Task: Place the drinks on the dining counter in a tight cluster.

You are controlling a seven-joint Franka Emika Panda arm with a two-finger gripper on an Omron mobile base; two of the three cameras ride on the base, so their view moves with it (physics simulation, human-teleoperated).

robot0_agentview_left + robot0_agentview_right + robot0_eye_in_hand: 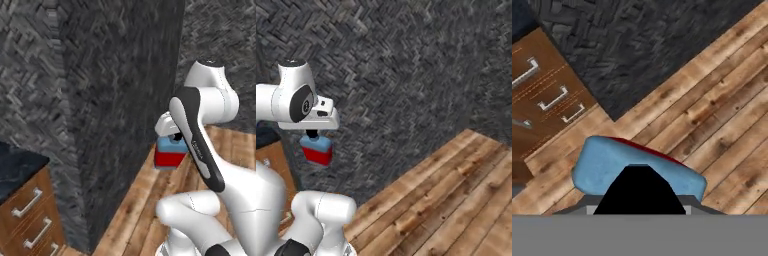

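The blue-and-red bottle (317,149) hung in the air under the gripper (312,134), fingers clamped on its blue top, above the wood floor (456,190) beside a dark wall (115,100). It was in transit, with its placing on the table yet to come. The arm stood raised, its hand pointing straight down.

I see a dark herringbone-textured wall (100,100), wood plank floor (456,190), and a brown drawer cabinet (30,210) with silver handles (26,202) at left.
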